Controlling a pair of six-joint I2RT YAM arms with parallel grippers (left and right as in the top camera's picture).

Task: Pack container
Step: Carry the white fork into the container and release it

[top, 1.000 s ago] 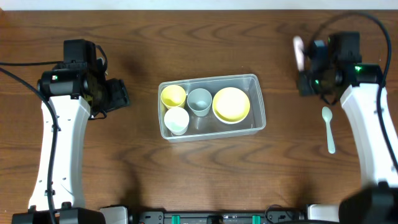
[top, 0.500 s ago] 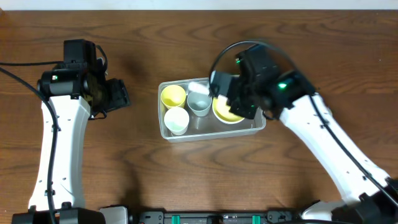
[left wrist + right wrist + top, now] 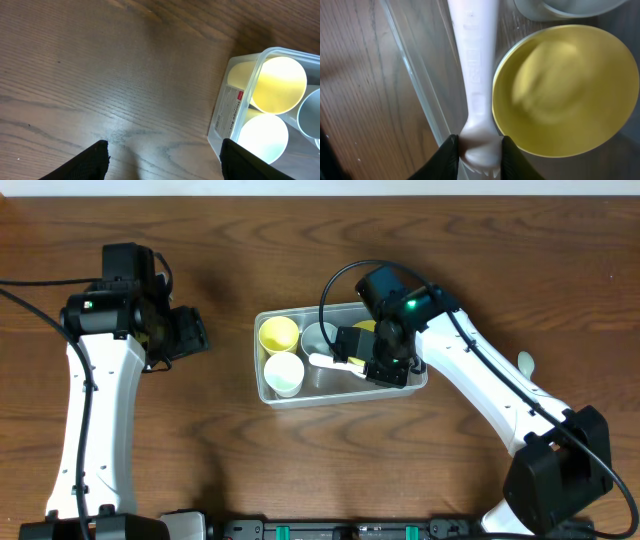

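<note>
The clear plastic container [image 3: 414, 385] sits mid-table and holds a yellow cup [image 3: 279, 335], a white cup [image 3: 284, 374], a grey cup [image 3: 319, 337] and a yellow bowl [image 3: 565, 90]. My right gripper [image 3: 368, 367] is over the container, opening to release a white plastic fork [image 3: 475, 75]; the tined end is between its fingers, and the handle points left across the tub [image 3: 325, 361]. My left gripper [image 3: 165, 160] is open and empty over bare wood just left of the container [image 3: 235, 107].
A pale green spoon [image 3: 526, 362] lies on the table to the right, partly hidden by my right arm. The left arm [image 3: 95, 390] stands along the left side.
My right arm swung from the far right of the table over the container, carrying the white fork, then lowered it along the tub's front half. The left arm has not moved.
</note>
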